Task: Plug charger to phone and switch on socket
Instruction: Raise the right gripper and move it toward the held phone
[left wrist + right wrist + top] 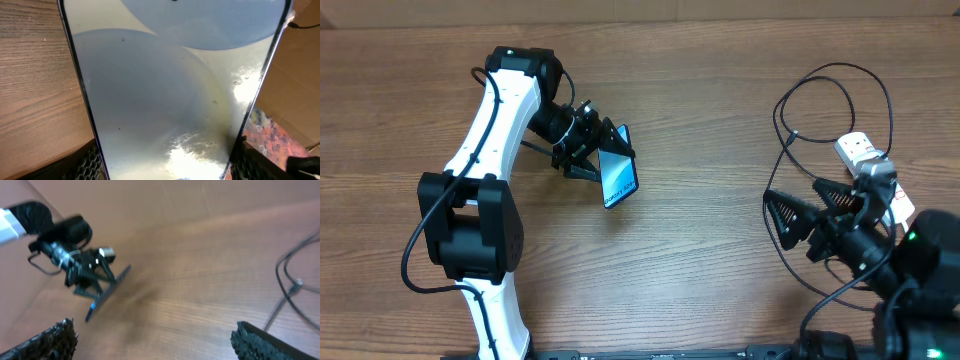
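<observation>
Slim blue-teal glass-fronted phone point(165, 100): clamped edgewise in left pincer point(595, 155), tilted over wooden desk point(720, 270).
Right pincer point(810, 205): jaws apart, empty.
Thin black charger cable point(835, 67): looped just beyond right pincer, beside white plastic power strip point(860, 150).
Risk: plug pressure could twist the phone out of its edge grip.

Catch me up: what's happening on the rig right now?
The left gripper grips the phone by its edges, tilted at an angle to the table. The right gripper is open and empty, close to the charger, which lies loose by the socket. Nothing is plugged into the phone yet.
</observation>
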